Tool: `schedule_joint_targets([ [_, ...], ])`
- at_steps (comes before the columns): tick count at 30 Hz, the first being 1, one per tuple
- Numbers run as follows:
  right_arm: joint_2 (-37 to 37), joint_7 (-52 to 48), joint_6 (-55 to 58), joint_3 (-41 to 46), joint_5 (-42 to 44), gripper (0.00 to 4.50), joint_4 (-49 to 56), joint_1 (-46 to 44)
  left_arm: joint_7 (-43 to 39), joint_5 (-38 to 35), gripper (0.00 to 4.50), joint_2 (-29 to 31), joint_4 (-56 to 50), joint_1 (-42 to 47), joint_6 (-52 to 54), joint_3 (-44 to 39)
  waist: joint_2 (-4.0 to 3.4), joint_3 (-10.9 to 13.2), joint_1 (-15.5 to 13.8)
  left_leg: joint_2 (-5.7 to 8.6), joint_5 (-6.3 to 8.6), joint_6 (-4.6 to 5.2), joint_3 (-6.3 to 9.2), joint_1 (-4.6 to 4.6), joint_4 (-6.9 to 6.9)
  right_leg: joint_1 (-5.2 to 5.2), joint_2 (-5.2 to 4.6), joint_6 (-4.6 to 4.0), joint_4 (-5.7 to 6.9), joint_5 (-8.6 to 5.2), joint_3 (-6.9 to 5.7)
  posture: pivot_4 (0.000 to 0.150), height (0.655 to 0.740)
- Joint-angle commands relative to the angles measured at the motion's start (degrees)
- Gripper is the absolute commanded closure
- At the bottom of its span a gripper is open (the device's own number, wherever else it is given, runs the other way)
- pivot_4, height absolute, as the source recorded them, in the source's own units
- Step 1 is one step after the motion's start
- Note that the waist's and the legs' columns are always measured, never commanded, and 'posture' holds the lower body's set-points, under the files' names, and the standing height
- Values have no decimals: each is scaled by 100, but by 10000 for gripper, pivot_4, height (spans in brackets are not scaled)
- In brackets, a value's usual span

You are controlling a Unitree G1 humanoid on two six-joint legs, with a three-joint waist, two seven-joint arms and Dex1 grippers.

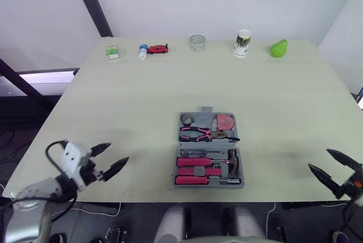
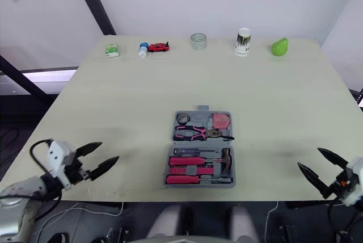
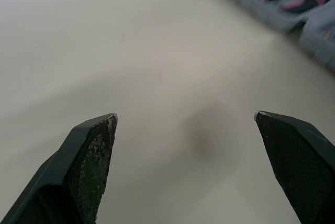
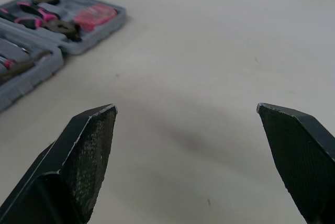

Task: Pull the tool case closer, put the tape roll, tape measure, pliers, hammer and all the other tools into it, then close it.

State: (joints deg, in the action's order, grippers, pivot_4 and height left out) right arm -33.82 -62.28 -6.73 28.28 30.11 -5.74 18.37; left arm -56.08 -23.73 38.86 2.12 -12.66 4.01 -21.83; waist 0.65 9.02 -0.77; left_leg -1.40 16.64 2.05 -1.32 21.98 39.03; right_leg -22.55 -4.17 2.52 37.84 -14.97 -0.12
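Between the two sets of fingers, by the near edge of the table (image 1: 142,101): tool case (image 1: 203,119), lying open and flat.

- Far half: tape roll (image 1: 187,120), pliers (image 1: 205,135) and tape measure (image 1: 225,122), each seated in a moulded recess.
- Near half: screwdrivers (image 1: 195,170) and hammer (image 1: 232,160), likewise seated.
- Judged fully loaded, with closing the likely remaining step.
- Left of the case: left gripper (image 1: 119,152), fingers (image 3: 91,150) spread wide, holding nothing.
- Right of the case: right gripper (image 1: 318,158), fingers (image 4: 86,145) equally wide and empty.
- Both well apart from the case, but on their way in toward it.
- Far beyond the fingers, along the far edge: green box (image 1: 112,52), red toy car (image 1: 157,49), glass jar (image 1: 197,42), cup (image 1: 242,43), green pear-shaped item (image 1: 278,48). Bystanders, by the look of it.
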Motion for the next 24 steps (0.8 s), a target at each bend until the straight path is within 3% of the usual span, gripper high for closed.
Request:
schedule_joint_targets([
  [1,-149,177,288,-332,-146,0,455,-243,-167,38,244,122,-449,245,123,404,-2,0,5,0,0,0,1,0,-3,-1,0,0,0,0,-1,1500,7400],
  [6,-306,540,1094,-1204,-531,0,927,-924,-509,-96,244,90,-948,896,645,1272,-4,0,19,2,-1,-1,-1,0,-15,-7,1,1,1,2,0,1500,7400],
  [12,-296,430,1547,-1941,-639,0,899,-1699,-506,282,244,-141,-121,1660,534,1803,-4,0,9,9,-1,0,5,2,-16,-8,32,20,3,12,-26,1500,7400],
  [13,-270,464,1543,-2042,-725,0,816,-1836,-550,318,5233,-158,10,1755,484,1856,-4,1,16,11,-1,0,4,3,-16,-8,44,22,2,13,-28,1500,7400],
  [15,-233,490,1615,-2279,-868,7525,674,-2097,-713,348,11884,-171,329,1979,404,1946,-1,2,14,13,-1,0,0,5,-16,-11,48,23,1,14,-25,1500,7400],
  [17,-216,493,1532,-2518,-1090,18951,531,-2291,-797,469,23379,-188,729,2189,226,2024,0,3,12,14,-1,1,1,5,-16,-11,50,24,1,13,-27,1500,7400],
  [21,-160,496,1457,-3024,-1519,38910,296,-2641,-1039,758,41581,-165,1484,2556,-96,2234,0,3,8,15,-1,1,5,6,-15,-12,58,24,4,13,-29,1500,7400],
  [22,-155,494,1445,-3110,-1594,43253,252,-2699,-1096,822,44729,-164,1634,2625,-179,2282,0,3,10,17,-1,1,5,6,-15,-12,59,24,3,13,-29,1500,7400],
  [24,-176,453,1390,-3275,-1753,44372,174,-2788,-1210,911,45000,-180,1919,2748,-281,2365,0,3,11,18,-2,1,4,7,-14,-13,59,25,4,13,-28,1500,7400],
])
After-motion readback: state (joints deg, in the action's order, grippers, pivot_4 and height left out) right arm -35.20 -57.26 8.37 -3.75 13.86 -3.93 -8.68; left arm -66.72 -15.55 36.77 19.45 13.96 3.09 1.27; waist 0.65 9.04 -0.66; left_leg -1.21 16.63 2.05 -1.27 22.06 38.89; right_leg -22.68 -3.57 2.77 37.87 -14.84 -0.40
